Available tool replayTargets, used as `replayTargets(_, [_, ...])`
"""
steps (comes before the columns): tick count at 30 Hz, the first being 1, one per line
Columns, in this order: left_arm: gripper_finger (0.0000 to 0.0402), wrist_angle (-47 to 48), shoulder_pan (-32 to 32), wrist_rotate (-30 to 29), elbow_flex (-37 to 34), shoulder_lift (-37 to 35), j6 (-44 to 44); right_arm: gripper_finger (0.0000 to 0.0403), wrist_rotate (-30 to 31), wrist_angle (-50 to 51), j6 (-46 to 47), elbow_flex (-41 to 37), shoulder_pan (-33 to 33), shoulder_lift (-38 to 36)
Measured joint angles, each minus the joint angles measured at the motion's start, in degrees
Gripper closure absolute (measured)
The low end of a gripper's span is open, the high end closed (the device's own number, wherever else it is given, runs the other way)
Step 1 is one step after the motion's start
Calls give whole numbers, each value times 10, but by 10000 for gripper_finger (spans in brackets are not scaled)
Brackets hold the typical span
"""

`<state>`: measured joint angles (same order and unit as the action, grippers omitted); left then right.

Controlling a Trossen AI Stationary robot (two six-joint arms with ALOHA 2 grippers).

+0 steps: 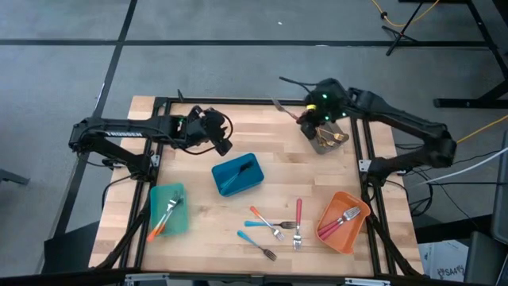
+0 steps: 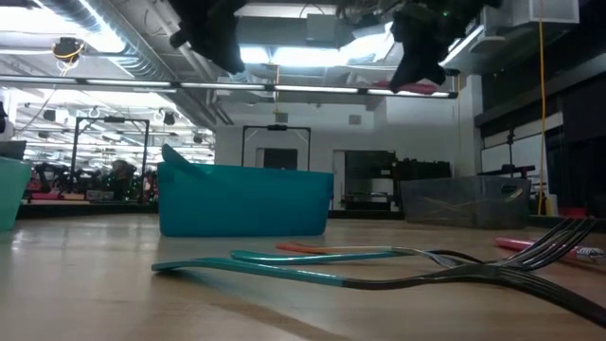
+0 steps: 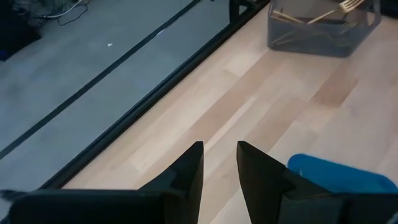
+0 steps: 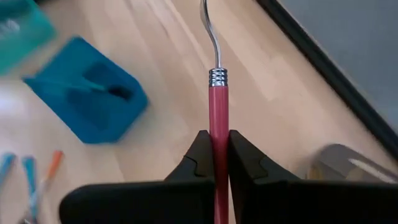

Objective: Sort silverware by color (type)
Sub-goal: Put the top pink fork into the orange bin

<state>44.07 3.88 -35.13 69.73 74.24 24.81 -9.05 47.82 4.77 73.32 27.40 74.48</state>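
Observation:
My right gripper (image 4: 218,144) hovers above the table's far right, beside the grey bin (image 1: 325,140) that holds gold utensils, and is shut on a red-handled utensil (image 4: 217,102). My left gripper (image 3: 219,167) hangs open and empty over the far left of the table (image 1: 262,135). Loose silverware lies flat near the front: an orange-handled fork (image 1: 265,220), a red-handled fork (image 1: 298,222) and two blue-handled ones (image 1: 255,241). The teal bin (image 1: 168,208) holds orange-handled forks, and the orange bin (image 1: 343,221) holds red-handled forks. My right gripper pinches the utensil's red handle (image 4: 218,127) between its two fingers, a little behind the silver collar. The handle runs along the fingers, and the metal neck (image 4: 212,37) sticks out past the fingertips. The gripper slants downward, and the utensil is lifted clear of the table.
A blue bin (image 1: 238,175) stands mid-table between the arms, with a dark-tipped piece inside. A black frame (image 1: 361,151) runs along the table's edges. Bare wood lies between the blue bin and the grey bin.

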Motion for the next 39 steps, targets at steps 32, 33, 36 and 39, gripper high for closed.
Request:
replayTargets(32, [311,-748,-25,213,-338,1,-50,400,30,-1101,163,-422,-183,70])
replayTargets(33, [311,-749,-30,213,-338,1,-60,400,35,-1109,159,-422,-189,75])
replayTargets(36, [307,-758,-43,214,-338,1,-83,400,36,-1125,157,-422,-204,88])
replayTargets(39, [293,-762,-55,234,-338,1,-99,400,36,-1151,157,-422,-219,99])
